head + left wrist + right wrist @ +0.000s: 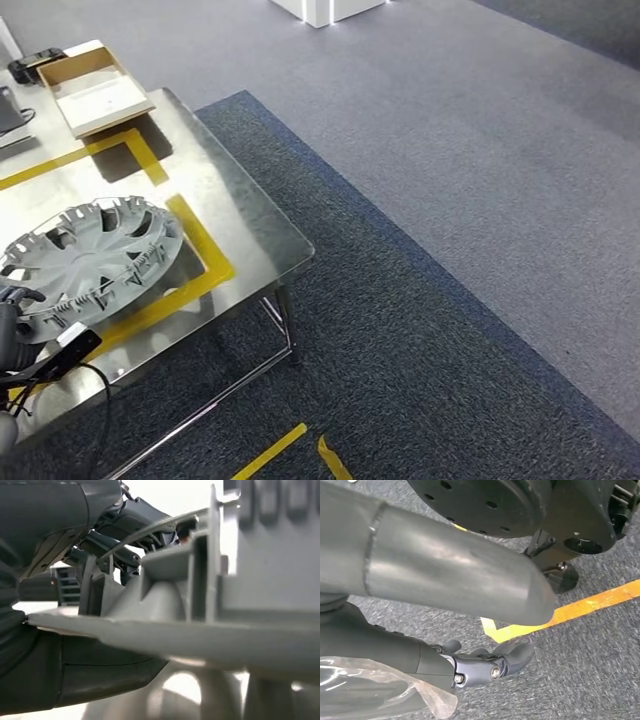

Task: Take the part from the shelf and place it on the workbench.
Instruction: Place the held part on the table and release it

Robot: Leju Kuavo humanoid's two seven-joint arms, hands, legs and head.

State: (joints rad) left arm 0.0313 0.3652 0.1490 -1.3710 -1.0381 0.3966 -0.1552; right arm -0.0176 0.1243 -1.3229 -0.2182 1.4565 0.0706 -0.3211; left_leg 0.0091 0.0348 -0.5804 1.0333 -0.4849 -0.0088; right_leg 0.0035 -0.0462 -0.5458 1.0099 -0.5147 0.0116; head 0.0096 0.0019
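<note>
— Left hand (16, 325) sits right at the near edge, gripping the rim of the part (87, 258), with a black cable looping off the wrist.

— Is the part down on the workbench (249, 215)?

— It lies flat on the steel top, inside the yellow tape outline (198, 250), near the corner closest to the carpet. From above I can't tell whether the rim is fully set down at the hand's side.

— What does the close view at that wrist add?

— There the thick grey thumb (94, 672) lies under the part's rim (196, 640) and the darker fingers (120, 555) come over the top, so the edge is clamped between them. The ribs and clips on the part's back stand out there too.

— And the part itself?

— Pale grey plastic wheel cover, round, spoked, with openings between the spokes.

— The other hand?

— Right hand (486, 665) hangs over the dark carpet and orange floor tape (584, 607), fingers stretched out loosely, holding nothing.

— Any containers?

— One shallow cardboard tray (94, 90) at the far end of the bench, with a flat white sheet inside it.
</note>
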